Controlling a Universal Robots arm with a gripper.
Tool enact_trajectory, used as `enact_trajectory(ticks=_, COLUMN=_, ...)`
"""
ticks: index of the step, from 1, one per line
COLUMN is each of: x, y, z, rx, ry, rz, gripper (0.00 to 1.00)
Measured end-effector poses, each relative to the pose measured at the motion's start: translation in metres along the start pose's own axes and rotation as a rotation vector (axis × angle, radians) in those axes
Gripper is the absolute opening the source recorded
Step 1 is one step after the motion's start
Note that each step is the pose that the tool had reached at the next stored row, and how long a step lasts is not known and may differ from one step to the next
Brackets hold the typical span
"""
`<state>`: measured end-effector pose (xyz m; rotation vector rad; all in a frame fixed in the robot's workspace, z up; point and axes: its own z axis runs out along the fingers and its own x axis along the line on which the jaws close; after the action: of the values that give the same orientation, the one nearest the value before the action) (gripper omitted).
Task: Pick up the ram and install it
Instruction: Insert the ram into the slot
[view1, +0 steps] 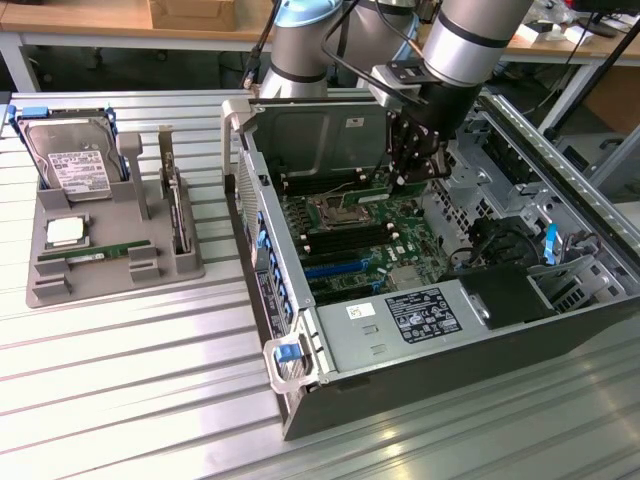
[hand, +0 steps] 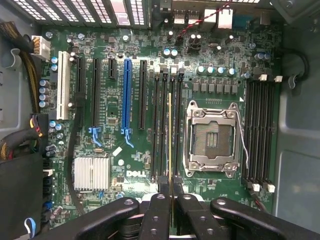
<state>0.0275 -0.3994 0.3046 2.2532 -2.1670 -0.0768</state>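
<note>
**Wrist view: RAM edge-on over the memory slots**

Wrist view gives you the tool (hand: 171, 210) closed on the RAM (hand: 170, 145), held edge-on just above the slots beside the open CPU socket (hand: 211, 137). Judge it light, stiff and fragile; grip its long faces. "DELL" (hand: 136, 173) reads on the motherboard.

Exterior view puts your tool (view1: 412, 160) inside the computer case (view1: 300, 400) on the desk (view1: 130, 390); another stick (view1: 85, 256) lies in the gray tray.

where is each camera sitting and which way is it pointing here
Exterior view: off the arm, raised, looking down on the open computer case and parts tray; the arm and gripper show.
Wrist view: on the wrist, facing straight down at the motherboard; gripper fingers hold the ram edge-on.
Shared: motherboard, CPU socket, gripper.
</note>
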Motion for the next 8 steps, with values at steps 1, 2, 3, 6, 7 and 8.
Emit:
enact_trajectory(ticks=1, x=0.0000, y=0.0000, z=0.0003, rx=0.0000, ry=0.0000, rz=0.000, gripper=0.12)
enact_trajectory(ticks=2, x=0.0000, y=0.0000, z=0.0008, rx=0.0000, ry=0.0000, rz=0.000, gripper=0.12)
enact_trajectory(ticks=3, x=0.0000, y=0.0000, z=0.0011, rx=0.0000, ry=0.0000, rz=0.000, gripper=0.12)
enact_trajectory(ticks=6, x=0.0001, y=-0.0001, z=0.0022, rx=0.0000, ry=0.0001, rz=0.000, gripper=0.12)
enact_trajectory(ticks=7, x=0.0001, y=-0.0001, z=0.0026, rx=0.0000, ry=0.0001, rz=0.000, gripper=0.12)
enact_trajectory(ticks=8, x=0.0001, y=-0.0001, z=0.0030, rx=0.0000, ry=0.0000, rz=0.000, gripper=0.12)
